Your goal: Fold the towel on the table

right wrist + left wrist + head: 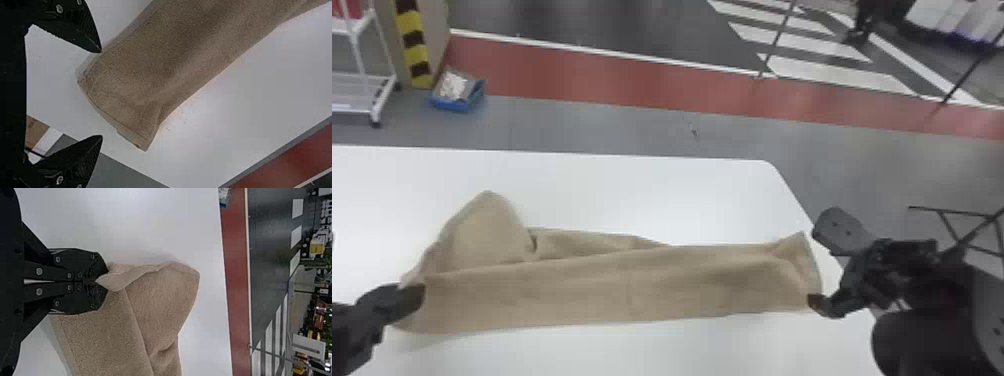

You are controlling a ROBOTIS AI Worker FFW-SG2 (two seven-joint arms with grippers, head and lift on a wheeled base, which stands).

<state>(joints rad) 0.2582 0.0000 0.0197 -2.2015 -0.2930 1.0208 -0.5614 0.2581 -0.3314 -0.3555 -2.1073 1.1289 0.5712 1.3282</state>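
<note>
On our left, our left gripper (412, 297) is closed tight, pinching a corner of the brown towel (632, 287). From there the towel stretches rightward along the table (657, 200), partly folded, with a raised hump just beyond that gripper. Its far end lies beside our right gripper (817, 266), spread wide and holding nothing.

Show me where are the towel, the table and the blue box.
Towel (632, 292): head view, on its long near fold.
Table (652, 195): head view, bare top beyond the towel.
Blue box (450, 105): head view, near side wall.
</note>
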